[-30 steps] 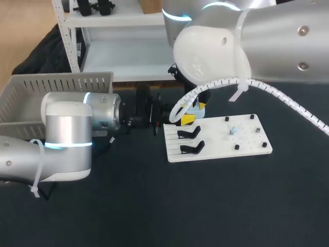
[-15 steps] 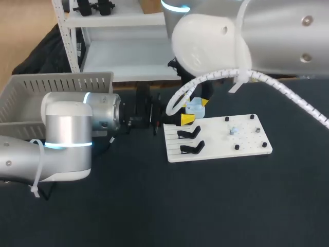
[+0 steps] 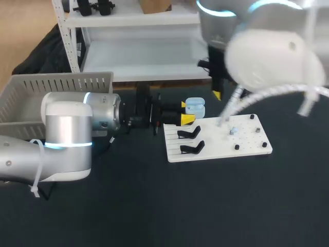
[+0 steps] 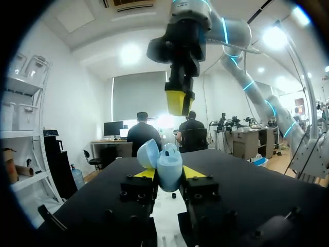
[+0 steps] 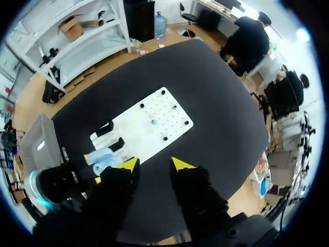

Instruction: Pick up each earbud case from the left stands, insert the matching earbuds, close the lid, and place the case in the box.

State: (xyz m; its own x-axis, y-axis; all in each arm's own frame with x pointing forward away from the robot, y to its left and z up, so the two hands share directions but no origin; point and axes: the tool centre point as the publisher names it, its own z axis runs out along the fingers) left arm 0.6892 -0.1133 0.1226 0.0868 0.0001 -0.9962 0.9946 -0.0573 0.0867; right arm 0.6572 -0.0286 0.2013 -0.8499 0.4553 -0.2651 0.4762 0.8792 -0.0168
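Head view: left arm (image 3: 77,128) comes in from the left edge and lies level over the dark table (image 3: 154,206), its left gripper (image 3: 184,112) at the centre of the frame. A light blue earbud case (image 3: 195,108) sits at its yellow tips, just beyond the upper left corner of a white board (image 3: 247,141). Two black stands (image 3: 188,134) lie one below the other at the board's left end. Black pegs dot its right part, around a small pale piece (image 3: 233,130) too small to make out. A grey slatted bin (image 3: 31,95) stands at the left edge, behind the left arm. The right arm (image 3: 267,56) fills the upper right. Its right gripper (image 3: 217,94) hangs above the table, to the upper right of the case and apart from it.

Left wrist view: both yellow tips of the left gripper (image 4: 168,175) press the earbud case (image 4: 168,167) from either side, so the fingers clamp it. The case stands with its lid swung open. The right gripper (image 4: 179,102) hangs high above it, not touching.

Right wrist view: the right gripper (image 5: 154,164) looks straight down with its fingers spread and nothing between them. The white board (image 5: 149,123) lies far below, ahead of the fingers. The earbud case (image 5: 103,158) is beside one fingertip, at the board's stand end, with the grey slatted bin (image 5: 38,139) past it.
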